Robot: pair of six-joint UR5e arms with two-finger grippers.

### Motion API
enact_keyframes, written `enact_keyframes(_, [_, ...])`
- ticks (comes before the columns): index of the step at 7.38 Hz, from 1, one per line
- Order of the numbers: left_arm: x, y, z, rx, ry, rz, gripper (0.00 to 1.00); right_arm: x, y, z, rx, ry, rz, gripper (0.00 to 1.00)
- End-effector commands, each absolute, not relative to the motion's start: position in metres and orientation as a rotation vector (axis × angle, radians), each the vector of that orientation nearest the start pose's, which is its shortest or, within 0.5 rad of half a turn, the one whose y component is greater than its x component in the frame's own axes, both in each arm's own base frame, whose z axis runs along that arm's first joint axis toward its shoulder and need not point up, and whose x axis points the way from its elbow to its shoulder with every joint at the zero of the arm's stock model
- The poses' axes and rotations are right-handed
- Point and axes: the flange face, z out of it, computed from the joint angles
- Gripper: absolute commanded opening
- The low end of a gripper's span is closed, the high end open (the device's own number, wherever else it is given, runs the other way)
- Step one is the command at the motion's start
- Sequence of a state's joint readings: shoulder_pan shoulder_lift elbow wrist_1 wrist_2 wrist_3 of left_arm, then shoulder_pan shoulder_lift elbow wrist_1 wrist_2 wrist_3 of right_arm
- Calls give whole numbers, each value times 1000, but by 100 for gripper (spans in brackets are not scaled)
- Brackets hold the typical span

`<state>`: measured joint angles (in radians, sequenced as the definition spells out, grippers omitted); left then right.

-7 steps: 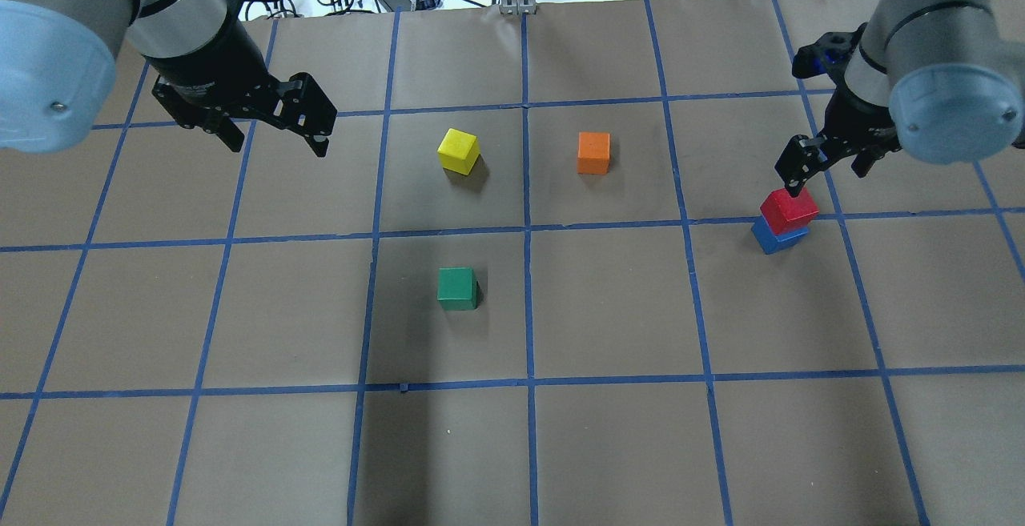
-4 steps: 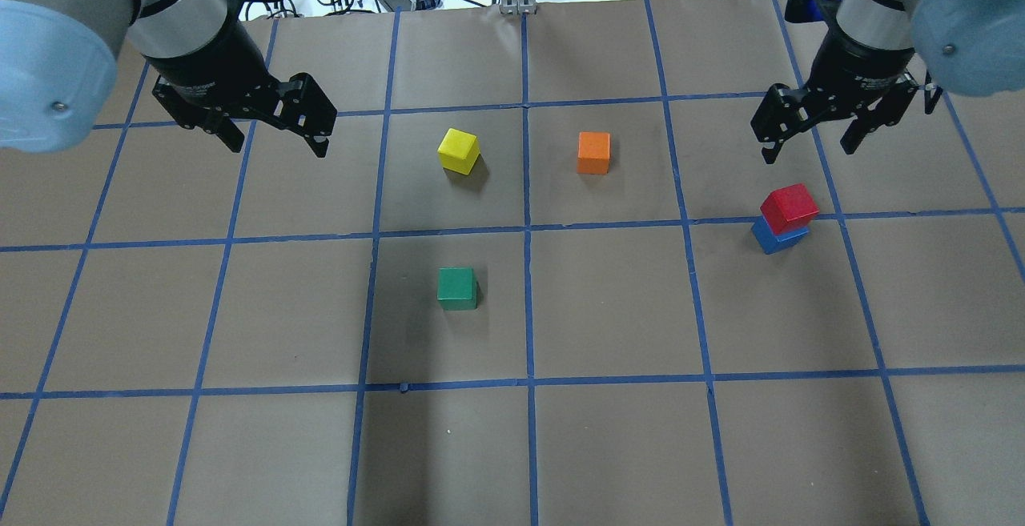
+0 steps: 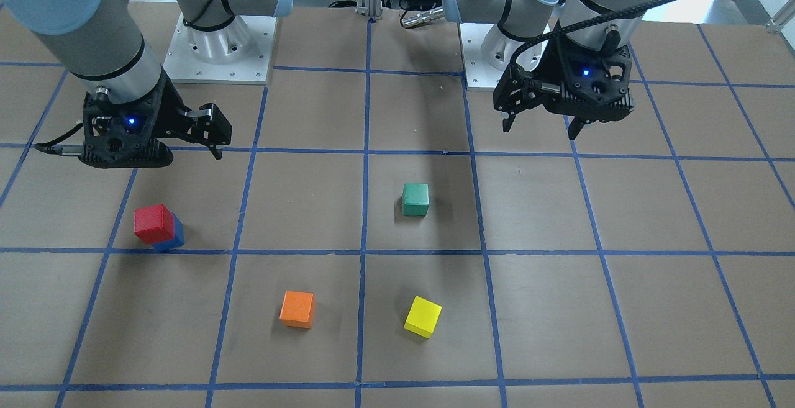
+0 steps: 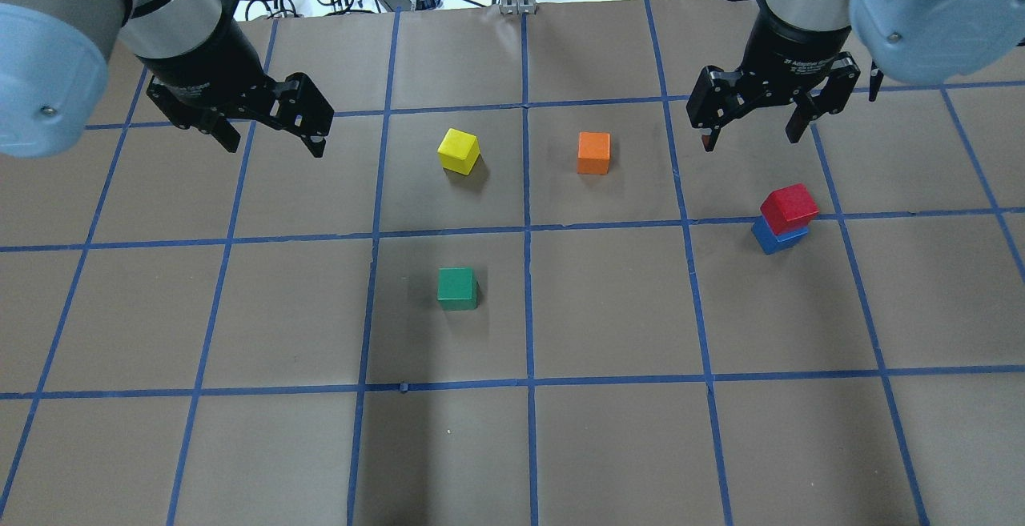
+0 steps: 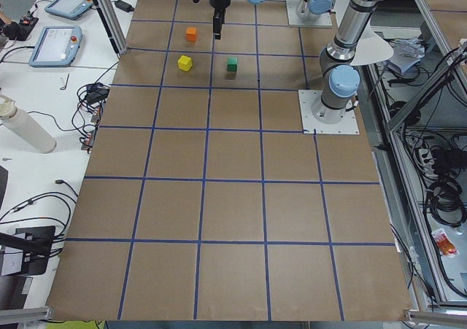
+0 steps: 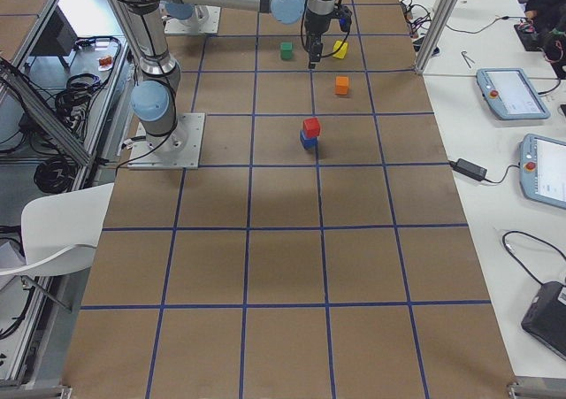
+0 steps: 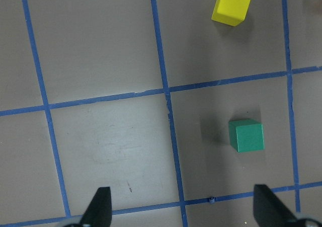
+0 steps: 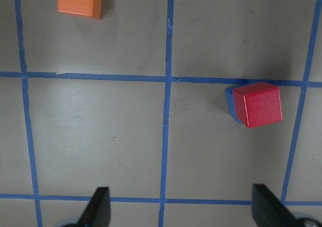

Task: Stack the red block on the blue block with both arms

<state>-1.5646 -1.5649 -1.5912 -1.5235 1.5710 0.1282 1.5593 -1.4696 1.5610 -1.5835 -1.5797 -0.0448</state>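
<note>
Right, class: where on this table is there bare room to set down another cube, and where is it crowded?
Bare: the row of squares nearer the robot than the green cube; also the square between it and the red block stacked on the blue block. Crowded: the middle, around the yellow cube and orange cube.

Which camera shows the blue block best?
Overhead exterior: the blue block shows largest there, beneath the red block. Front-facing and right wrist show slivers; exterior right shows it tiny; the others, nothing.
</note>
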Motion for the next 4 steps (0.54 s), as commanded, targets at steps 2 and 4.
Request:
enact_keyframes(2, [-127, -493, 486, 190, 3104, -47, 100, 127, -514, 454, 57, 3150, 113, 100])
enact_keyframes(4, [-128, -493, 486, 190, 3106, -49, 100, 127, -514, 452, 57, 3149, 113, 100])
